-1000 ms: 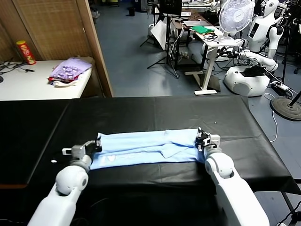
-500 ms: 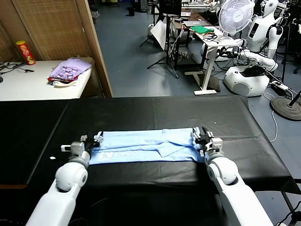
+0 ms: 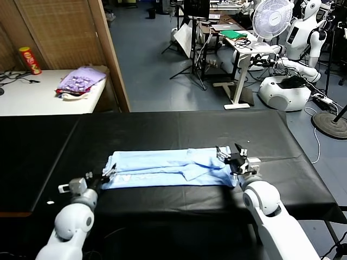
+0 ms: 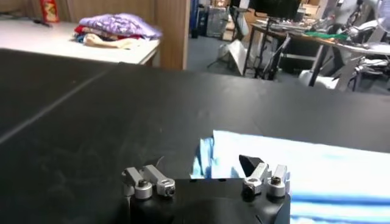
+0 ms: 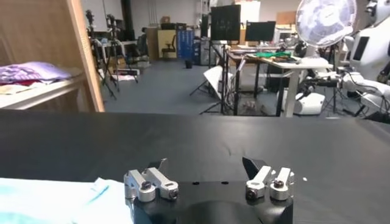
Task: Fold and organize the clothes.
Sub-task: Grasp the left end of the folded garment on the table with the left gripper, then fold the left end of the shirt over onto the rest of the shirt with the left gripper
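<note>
The clothes are one pale sky-blue T-shirt [image 3: 168, 167], lying as a long flat strip across the black table [image 3: 179, 130]. White lettering shows near its left end. My left gripper [image 3: 110, 170] sits just off that left end, open, with nothing between its fingers. In the left wrist view the left gripper [image 4: 202, 165] faces the edge of the shirt [image 4: 292, 167], which lies just ahead of it. My right gripper [image 3: 229, 152] stands open at the shirt's right end. The right gripper [image 5: 205, 164] holds nothing in its own view, where a corner of the shirt [image 5: 55, 199] lies off to one side.
A lavender-purple cloth pile [image 3: 81, 80] and a red can [image 3: 29, 59] rest on a white table at the back left, next to a wooden screen [image 3: 70, 32]. Beyond the black table are desks, a fan [image 3: 272, 16] and other robots [image 3: 295, 59].
Both grippers have opened and let go of the shirt's ends. The left arm has drawn back toward me and to the left. The right gripper has shifted slightly right. The shirt now lies flat.
</note>
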`<state>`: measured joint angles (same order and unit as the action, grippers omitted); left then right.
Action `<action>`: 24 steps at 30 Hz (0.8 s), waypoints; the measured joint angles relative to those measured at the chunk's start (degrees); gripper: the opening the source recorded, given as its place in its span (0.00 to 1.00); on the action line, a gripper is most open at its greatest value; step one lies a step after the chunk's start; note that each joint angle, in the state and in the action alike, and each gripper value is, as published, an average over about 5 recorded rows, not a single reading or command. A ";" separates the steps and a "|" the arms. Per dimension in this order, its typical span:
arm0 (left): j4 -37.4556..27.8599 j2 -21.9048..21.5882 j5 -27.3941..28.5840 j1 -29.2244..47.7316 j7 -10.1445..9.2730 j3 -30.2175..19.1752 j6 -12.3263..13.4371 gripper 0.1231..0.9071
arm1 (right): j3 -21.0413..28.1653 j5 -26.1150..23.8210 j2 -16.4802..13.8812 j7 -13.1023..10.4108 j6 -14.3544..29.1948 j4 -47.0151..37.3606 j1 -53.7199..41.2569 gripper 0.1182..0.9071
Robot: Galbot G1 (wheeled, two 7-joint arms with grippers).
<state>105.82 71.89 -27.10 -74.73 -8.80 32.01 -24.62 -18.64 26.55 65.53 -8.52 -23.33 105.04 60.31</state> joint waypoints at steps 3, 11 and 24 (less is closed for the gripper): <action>0.26 0.94 0.24 -0.53 0.63 -0.03 -0.16 0.33 | -0.16 -0.01 -0.08 0.01 -0.08 0.94 0.52 0.86; 0.33 0.69 3.15 -0.58 1.56 1.21 0.37 0.06 | -0.98 -0.01 -0.19 -0.36 -0.78 3.97 2.03 0.86; 5.01 -13.61 21.08 -5.63 -0.54 8.14 0.21 0.05 | -1.16 -0.40 0.85 -1.52 -2.89 6.75 3.55 0.86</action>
<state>110.83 58.29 -6.01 -80.36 -9.34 40.15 -24.41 -19.80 26.15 66.38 -10.04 -26.22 111.79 63.87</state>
